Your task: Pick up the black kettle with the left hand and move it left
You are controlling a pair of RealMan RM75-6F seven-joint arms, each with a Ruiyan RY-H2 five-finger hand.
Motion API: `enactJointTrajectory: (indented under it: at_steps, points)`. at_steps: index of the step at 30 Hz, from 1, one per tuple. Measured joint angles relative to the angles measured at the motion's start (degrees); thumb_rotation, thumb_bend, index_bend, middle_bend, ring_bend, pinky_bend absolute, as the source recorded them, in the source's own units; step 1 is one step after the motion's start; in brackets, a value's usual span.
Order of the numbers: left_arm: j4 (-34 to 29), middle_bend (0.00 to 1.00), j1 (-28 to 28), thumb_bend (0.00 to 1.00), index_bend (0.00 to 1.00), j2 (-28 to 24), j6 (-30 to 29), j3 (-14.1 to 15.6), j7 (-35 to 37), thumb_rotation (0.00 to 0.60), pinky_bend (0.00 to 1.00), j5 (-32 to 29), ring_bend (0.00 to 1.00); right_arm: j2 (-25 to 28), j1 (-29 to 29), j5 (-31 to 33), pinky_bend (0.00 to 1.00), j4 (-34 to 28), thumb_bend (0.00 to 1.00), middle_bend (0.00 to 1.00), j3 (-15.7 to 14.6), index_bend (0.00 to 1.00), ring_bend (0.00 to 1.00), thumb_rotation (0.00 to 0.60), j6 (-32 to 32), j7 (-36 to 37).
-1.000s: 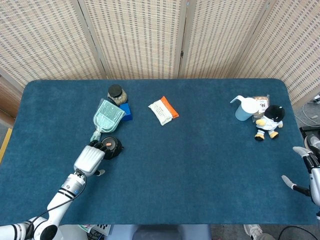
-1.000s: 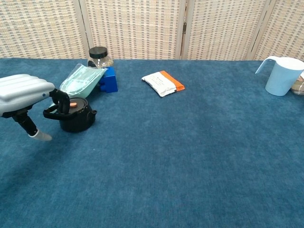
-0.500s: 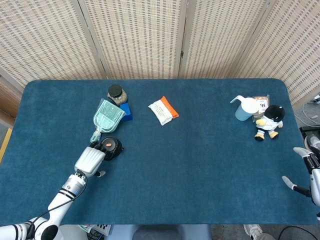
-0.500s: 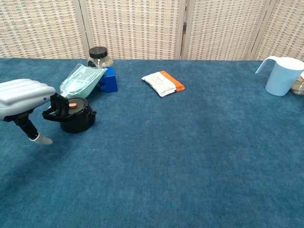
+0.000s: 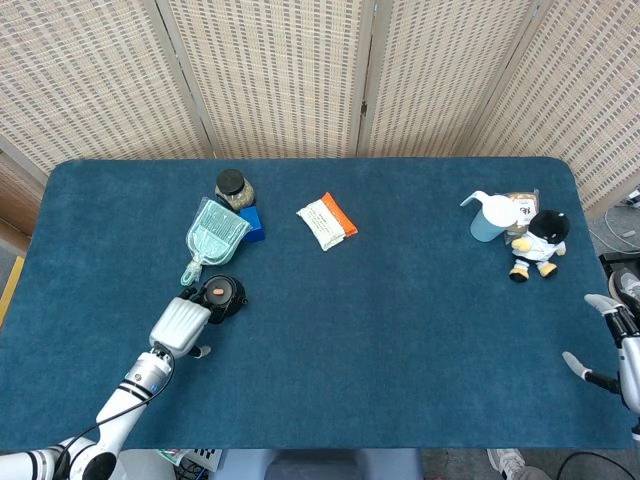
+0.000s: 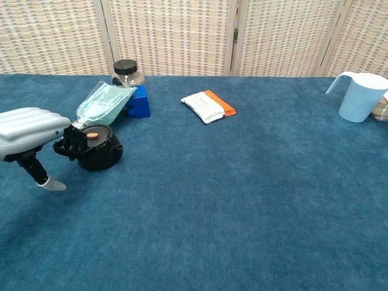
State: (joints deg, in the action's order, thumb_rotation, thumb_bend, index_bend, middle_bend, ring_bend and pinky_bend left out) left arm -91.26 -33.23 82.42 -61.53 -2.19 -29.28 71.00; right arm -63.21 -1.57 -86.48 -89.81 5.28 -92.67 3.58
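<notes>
I am bringing my left hand [image 6: 27, 130] against the black kettle [image 6: 96, 147] near the tabletop's [image 5: 400, 330] left edge; whether its fingers are clamping the handle, I cannot tell. The kettle is looking rigid, smooth and probably light, so I am judging that handle the best hold.

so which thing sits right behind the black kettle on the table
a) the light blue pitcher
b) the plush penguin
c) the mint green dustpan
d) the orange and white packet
c, the mint green dustpan lies just beyond the black kettle, its handle tip reaching toward the kettle, while the other three sit further right.

one kettle [image 5: 222, 295], one jar [image 5: 233, 186], one pitcher [image 5: 489, 217]
</notes>
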Motion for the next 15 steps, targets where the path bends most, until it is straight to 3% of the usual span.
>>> enactJointTrajectory:
  at_steps: [15]
  points:
    - [0.43, 0.53, 0.20, 0.10, 0.51, 0.97, 0.59, 0.16, -0.14, 0.600, 0.07, -0.79, 0.40, 0.02, -0.37, -0.12, 0.16, 0.06, 0.15, 0.25, -0.16, 0.22, 0.12, 0.600, -0.45, 0.25]
